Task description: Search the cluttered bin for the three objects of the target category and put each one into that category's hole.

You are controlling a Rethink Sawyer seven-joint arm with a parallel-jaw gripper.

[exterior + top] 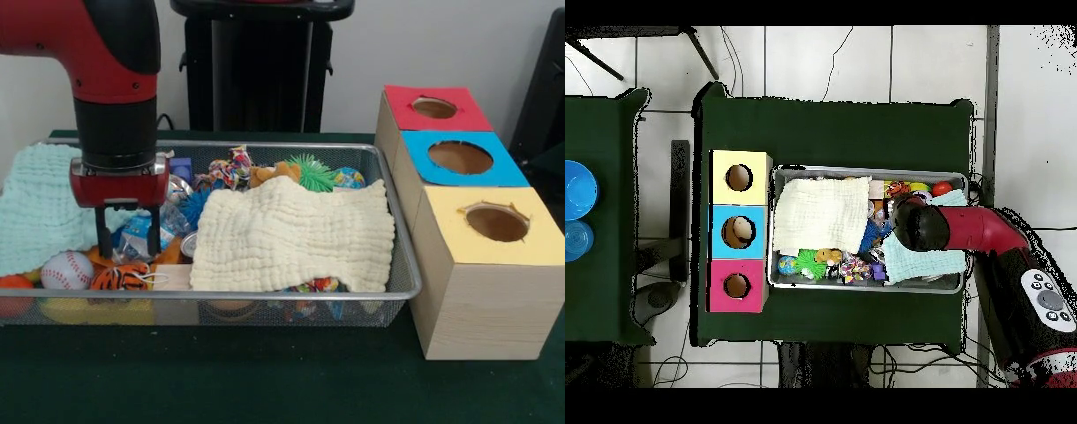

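Gripper lowered over the bin's clutter; the search step is judged to be in hand.

The gripper is seen in the front view with its two fingers spread apart and nothing held between them, hanging just above a tiger-striped ball and beside a baseball. The target category cannot be told, so no task object can be singled out; candidates are judged to lie in the wire bin, partly hidden under the cream cloth, whose long axis runs from 9 to 3 o'clock. A mint cloth is draped over the bin's 9 o'clock end. The boxes' holes, yellow, blue and red, are set at 3 o'clock. Next, a short descent and a closing on one toy would be called for.
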